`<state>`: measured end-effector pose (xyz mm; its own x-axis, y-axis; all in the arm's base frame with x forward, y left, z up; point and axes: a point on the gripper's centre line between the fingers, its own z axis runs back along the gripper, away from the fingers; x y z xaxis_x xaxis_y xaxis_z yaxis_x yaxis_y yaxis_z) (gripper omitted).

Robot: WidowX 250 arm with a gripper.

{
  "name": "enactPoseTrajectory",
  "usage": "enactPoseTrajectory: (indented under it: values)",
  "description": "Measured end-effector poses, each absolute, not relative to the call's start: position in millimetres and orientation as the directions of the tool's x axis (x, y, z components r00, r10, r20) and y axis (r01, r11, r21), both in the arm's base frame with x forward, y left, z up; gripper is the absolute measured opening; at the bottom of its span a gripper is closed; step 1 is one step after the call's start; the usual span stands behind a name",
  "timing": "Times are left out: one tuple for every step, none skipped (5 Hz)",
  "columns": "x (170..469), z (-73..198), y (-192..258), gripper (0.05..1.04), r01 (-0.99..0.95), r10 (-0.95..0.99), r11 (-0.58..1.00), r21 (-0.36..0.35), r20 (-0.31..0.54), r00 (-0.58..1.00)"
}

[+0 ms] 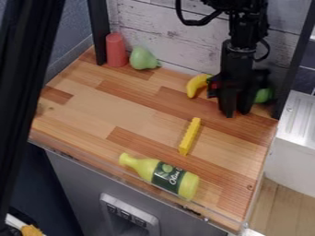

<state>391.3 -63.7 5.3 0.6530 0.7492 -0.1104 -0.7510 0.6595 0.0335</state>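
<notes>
While the black gripper (237,114) is seen pointing down over the back right part of the wooden counter (135,115), its two fingers are parted by a narrow gap, and nothing is seen held between them. Just beside it, on the left, a yellow banana (195,85) is laid near the back edge, its near end turned toward the front. On the other side, close to the back right corner, a green object (263,96) is partly hidden behind the gripper; by its rounded outline it may be a toy fruit or vegetable. A notched yellow stick (189,137) is set well in front of the gripper, toward the front edge and slightly left.

Along the front edge, a yellow-green bottle (145,167) with a dark label is laid on its side, neck to the left. At the back left corner a red cylinder (115,50) is stood upright, with a green pear (142,58) just beside it.

The counter is backed by a wall of pale planks (166,39) and fronted by a grey panel (73,177). Beyond its right edge, a white metal box (295,147) is placed above a wood-look floor (277,214).
</notes>
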Motion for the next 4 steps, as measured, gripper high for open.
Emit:
enactPoseTrajectory:
  values:
    - [388.7,4.4,-64.9,0.173,-0.824,0.821,0.567,0.029,-0.108,0.561]
    - [389.2,4.8,-64.3,0.067,-0.85,0.846,0.526,0.026,-0.115,0.52]
    - [389.1,4.8,-64.3,0.053,-0.835,0.831,0.55,0.019,-0.119,0.544]
    - [388.5,4.8,-63.5,0.053,-0.773,0.768,0.634,0.011,-0.122,0.628]
